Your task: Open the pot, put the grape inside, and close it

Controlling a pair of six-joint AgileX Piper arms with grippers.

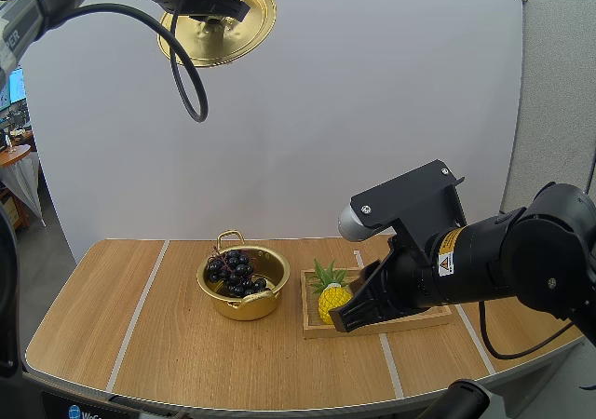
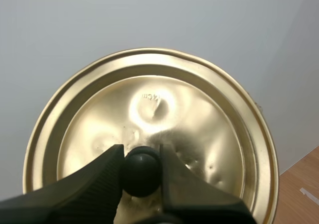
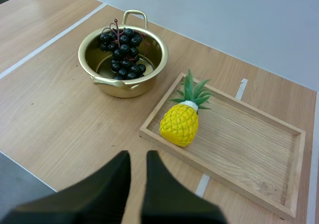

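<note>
The golden lid (image 1: 222, 28) hangs high above the table's left side, against the white backdrop. My left gripper (image 1: 212, 11) is shut on the lid's black knob (image 2: 141, 174), pinched between both fingertips, with the lid's (image 2: 149, 114) top face behind them. The open golden pot (image 1: 247, 305) stands on the table with the dark bunch of grapes (image 1: 233, 272) inside it. In the right wrist view the grapes (image 3: 122, 52) lie in the pot (image 3: 124, 87). My right gripper (image 1: 341, 323) hovers low by the tray's near-left corner, its fingers (image 3: 138, 157) slightly apart and holding nothing.
A wooden tray (image 1: 410, 318) lies right of the pot with a yellow toy pineapple (image 1: 333, 298) at its left end. The same pineapple (image 3: 179, 124) and tray (image 3: 249, 144) lie just beyond my right fingers. White tape lines cross the wooden table.
</note>
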